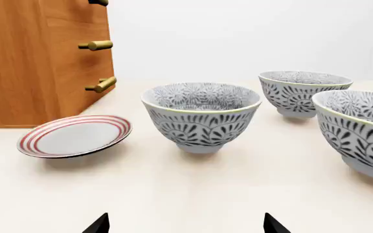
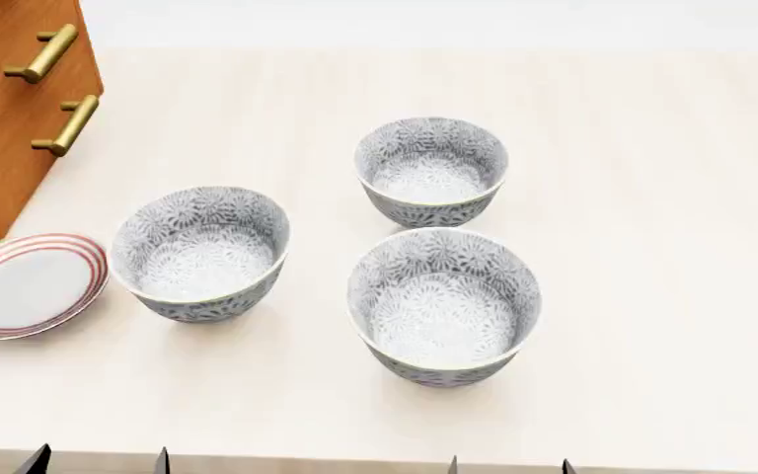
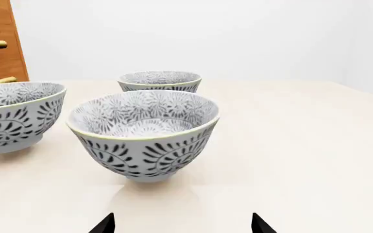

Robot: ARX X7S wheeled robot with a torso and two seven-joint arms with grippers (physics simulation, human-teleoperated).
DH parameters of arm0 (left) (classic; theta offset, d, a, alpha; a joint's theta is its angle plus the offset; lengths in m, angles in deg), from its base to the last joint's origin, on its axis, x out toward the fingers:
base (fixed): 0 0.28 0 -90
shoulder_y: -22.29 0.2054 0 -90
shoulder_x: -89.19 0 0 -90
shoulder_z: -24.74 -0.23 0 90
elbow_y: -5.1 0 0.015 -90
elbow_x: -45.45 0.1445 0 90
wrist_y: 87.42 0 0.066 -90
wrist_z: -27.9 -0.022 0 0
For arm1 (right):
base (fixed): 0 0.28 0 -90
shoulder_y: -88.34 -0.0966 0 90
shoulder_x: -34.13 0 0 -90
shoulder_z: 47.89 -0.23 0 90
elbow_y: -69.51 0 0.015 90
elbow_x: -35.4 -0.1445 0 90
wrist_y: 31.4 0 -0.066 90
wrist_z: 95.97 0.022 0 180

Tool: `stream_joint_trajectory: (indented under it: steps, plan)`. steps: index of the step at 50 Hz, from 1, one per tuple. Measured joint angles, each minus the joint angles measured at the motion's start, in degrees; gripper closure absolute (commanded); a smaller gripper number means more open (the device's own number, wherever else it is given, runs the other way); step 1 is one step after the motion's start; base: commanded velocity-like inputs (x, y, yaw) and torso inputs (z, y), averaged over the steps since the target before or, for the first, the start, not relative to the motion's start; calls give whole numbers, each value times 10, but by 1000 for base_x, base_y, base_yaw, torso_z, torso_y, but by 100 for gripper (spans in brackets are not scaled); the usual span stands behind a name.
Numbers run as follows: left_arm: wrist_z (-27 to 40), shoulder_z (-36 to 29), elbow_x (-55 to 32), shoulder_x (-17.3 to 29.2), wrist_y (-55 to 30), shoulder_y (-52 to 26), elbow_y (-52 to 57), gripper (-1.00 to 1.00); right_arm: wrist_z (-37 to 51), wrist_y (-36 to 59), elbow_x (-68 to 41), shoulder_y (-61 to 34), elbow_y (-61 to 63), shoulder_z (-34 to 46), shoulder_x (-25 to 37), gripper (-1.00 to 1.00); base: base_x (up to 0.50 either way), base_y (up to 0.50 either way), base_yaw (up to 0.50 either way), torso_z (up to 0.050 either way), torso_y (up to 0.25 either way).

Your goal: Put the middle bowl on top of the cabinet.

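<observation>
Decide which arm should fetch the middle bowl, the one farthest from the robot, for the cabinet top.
Left, probably. The cabinet stands on the robot's left, on the same side as the left gripper. The right gripper faces the nearest bowl, which blocks its straight line to the middle bowl.

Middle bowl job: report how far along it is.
Nothing looks done: all three bowls sit on the table, including the middle bowl. Nothing is in hand; the left tool and right tool are both open and empty. Grasping, lifting and placing on the cabinet remain.
</observation>
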Motion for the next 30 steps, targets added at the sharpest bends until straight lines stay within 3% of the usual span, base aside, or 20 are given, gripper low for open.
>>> stream_joint_trajectory:
  steps: [19, 30]
  plan:
    - [23, -29, -30, 27, -12, 2, 15, -100, 31, 0, -20, 5, 18, 26, 24, -100, 0, 0, 0, 0, 0]
    - [31, -37, -51, 40, -28, 19, 64, -100, 50, 5, -44, 45, 95, 16, 42, -100, 0, 0, 0, 0, 0]
